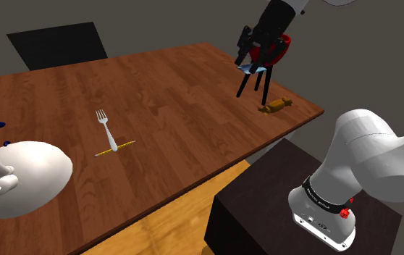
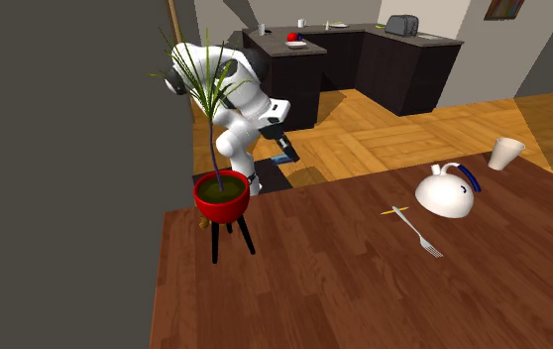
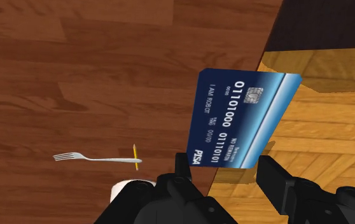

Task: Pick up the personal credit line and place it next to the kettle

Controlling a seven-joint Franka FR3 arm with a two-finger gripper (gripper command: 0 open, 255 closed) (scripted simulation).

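Note:
A dark blue credit card (image 3: pixel 240 121) with a chip and white numbers hangs in the air, pinched by its two long edges near one end in my black gripper (image 3: pixel 228 175), which is shut on it. In the shoulder view the gripper (image 1: pixel 255 59) holds the card (image 1: pixel 250 69) high above the table's far right corner, in front of a red plant pot. From the second exterior view the card (image 2: pixel 282 159) hangs just beyond the table's edge. The white kettle (image 1: pixel 19 177) with a blue handle sits at the shoulder view's lower left, far from the gripper; it is the kettle (image 2: pixel 446 190) beside a cup.
A red plant pot (image 2: pixel 222 193) on black legs stands at the table corner by the gripper. A fork (image 1: pixel 106 130) and a thin yellow stick (image 1: pixel 115 148) lie mid-table. A small brown item (image 1: pixel 276 106) lies near the table edge. A white cup (image 2: pixel 505 154) stands beyond the kettle.

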